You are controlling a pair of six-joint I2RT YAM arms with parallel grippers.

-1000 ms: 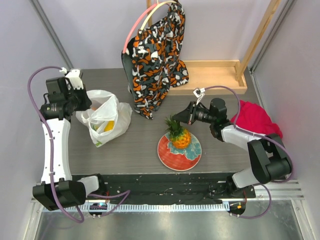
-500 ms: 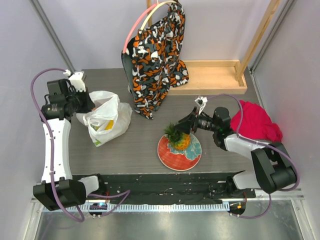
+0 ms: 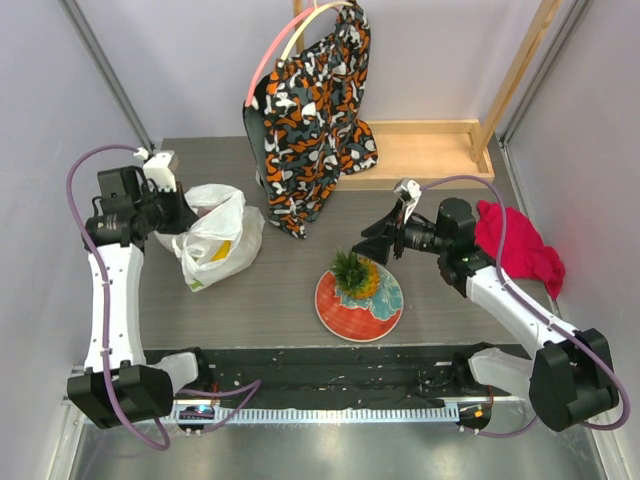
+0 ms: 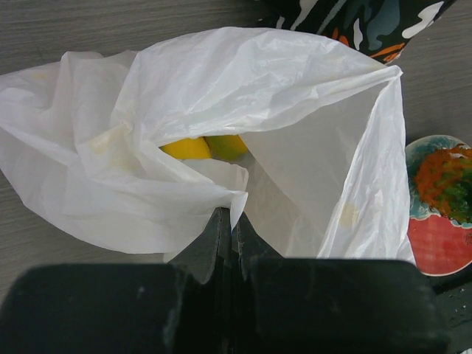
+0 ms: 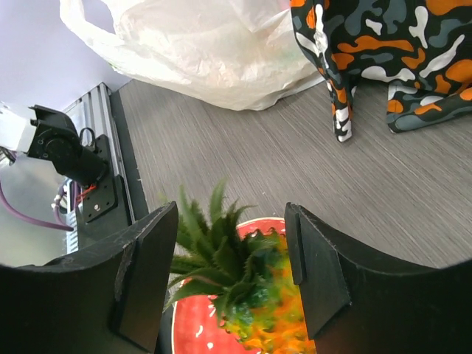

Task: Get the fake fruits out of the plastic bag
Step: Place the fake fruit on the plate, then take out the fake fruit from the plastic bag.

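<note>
Pinching plastic bag (image 4: pixel 221 81) rim nr bench's (image 3: pixel 270 290) left edge, L end effector (image 4: pixel 231 221) is clenched; R end effector (image 5: pixel 230 221), released, hovers over pineapple (image 5: pixel 243 295).

Enclosed bench, pale walls.
Grey wood-grain table (image 3: pixel 280 300); lilac-white walls (image 3: pixel 200 70) around it; shallow wooden tray (image 3: pixel 430 150) at back; slanted wooden post (image 3: pixel 518 70); aluminium rail (image 3: pixel 580 380) in front; even light.

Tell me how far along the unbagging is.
Done: pineapple sits on the plate, right gripper open over it. In hand: left gripper pinches the rim of the plastic bag, mouth open. Left: at least two fruits, yellow and yellow-green, inside the bag.
</note>
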